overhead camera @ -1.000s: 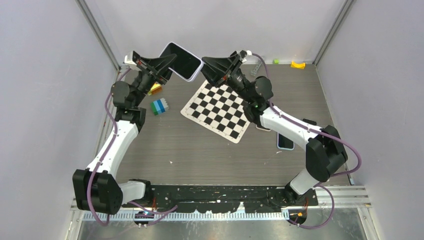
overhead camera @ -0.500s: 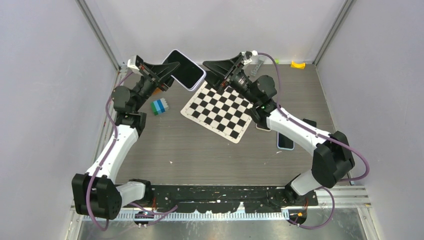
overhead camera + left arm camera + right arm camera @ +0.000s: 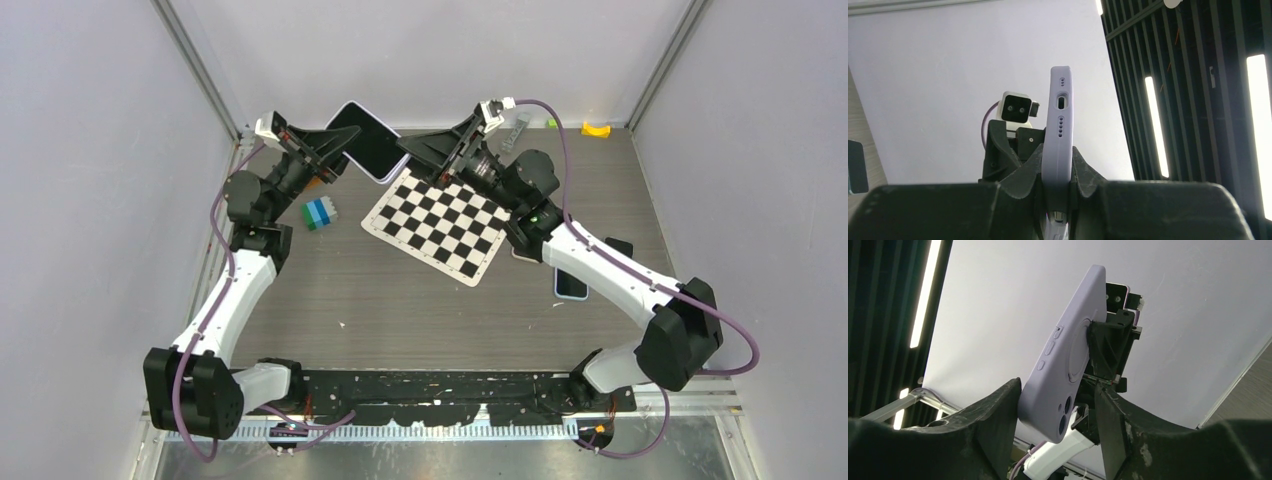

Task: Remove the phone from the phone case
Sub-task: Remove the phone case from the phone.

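Pale wall [image 3: 948, 60]; left hand [image 3: 1058, 154] clamps phone case [image 3: 1059, 100]; right wrist shows lenses [image 3: 1068, 403].

A robotics lab cell: plain grey panels [image 3: 90, 150] wall in a table [image 3: 400, 300] bearing a checkerboard mat [image 3: 437, 222].

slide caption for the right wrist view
Lilac silicone phone case, back showing, clamped by the left gripper, its camera end inside the open right gripper.
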`<action>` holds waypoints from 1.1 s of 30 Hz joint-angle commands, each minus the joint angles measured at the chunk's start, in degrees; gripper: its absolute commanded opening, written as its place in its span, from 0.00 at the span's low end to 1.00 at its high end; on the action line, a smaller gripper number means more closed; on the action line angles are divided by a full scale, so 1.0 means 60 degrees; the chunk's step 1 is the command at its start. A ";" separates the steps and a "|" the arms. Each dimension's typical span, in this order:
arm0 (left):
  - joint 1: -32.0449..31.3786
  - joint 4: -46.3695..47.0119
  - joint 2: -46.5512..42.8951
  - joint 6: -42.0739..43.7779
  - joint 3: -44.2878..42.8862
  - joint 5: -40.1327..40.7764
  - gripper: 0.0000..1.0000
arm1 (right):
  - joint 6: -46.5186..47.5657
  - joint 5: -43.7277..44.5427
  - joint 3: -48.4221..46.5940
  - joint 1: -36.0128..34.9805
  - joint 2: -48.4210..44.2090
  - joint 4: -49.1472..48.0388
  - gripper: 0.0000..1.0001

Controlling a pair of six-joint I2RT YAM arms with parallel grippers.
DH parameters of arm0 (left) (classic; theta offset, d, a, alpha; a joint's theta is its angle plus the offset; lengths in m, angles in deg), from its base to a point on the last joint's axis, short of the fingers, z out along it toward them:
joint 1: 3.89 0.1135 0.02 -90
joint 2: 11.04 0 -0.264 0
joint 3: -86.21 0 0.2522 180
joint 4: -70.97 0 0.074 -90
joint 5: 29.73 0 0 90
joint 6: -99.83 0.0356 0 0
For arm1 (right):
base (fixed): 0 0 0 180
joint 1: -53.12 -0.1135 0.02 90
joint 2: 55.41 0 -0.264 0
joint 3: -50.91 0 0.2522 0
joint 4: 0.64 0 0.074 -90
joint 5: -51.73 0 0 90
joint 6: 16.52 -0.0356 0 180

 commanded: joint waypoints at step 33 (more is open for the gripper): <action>-0.0171 0.2086 -0.1038 -0.1130 0.0194 0.1540 0.00 | -0.7702 0.0599 -0.0462 -0.1150 0.3156 -0.3242 0.01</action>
